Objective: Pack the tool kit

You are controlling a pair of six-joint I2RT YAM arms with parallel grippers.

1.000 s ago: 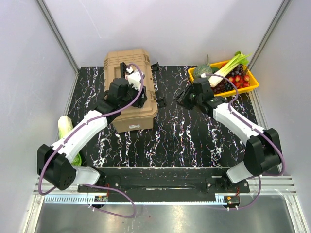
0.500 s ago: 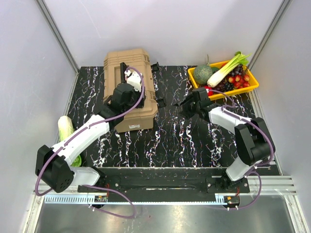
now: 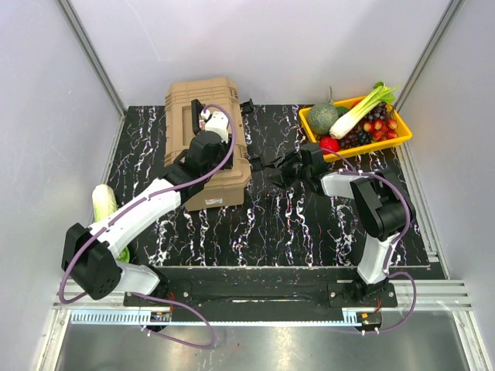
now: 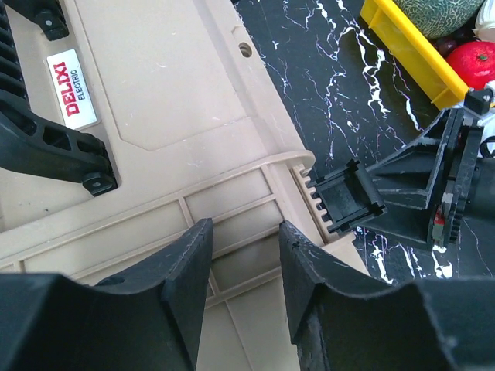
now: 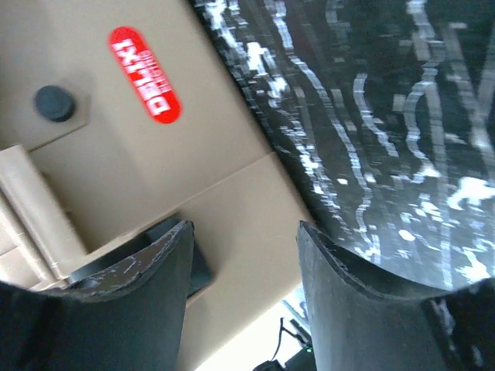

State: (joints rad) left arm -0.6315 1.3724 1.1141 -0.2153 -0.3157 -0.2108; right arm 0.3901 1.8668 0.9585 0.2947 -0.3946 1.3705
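Observation:
The tan toolbox (image 3: 203,116) lies on the black marbled table with its ribbed lid closed; its black handle (image 4: 46,147) and a white label show in the left wrist view. My left gripper (image 3: 207,151) hangs over the lid (image 4: 178,93), open and empty (image 4: 244,232). My right gripper (image 3: 275,168) is open and empty at the box's right side, next to a black latch (image 4: 346,199). In the right wrist view its fingers (image 5: 244,236) frame the tan side wall (image 5: 232,209) and a dark latch (image 5: 189,267). No hand tools show.
A yellow tray (image 3: 399,140) with melon, leek, tomato and berries stands at the back right; its rim shows in the left wrist view (image 4: 410,54). A pale cabbage (image 3: 104,204) lies at the table's left edge. A second black latch (image 3: 247,107) sticks out from the box's right side, farther back.
My right gripper has moved left across the table to the toolbox's right side. My left gripper has shifted a little nearer along the lid.

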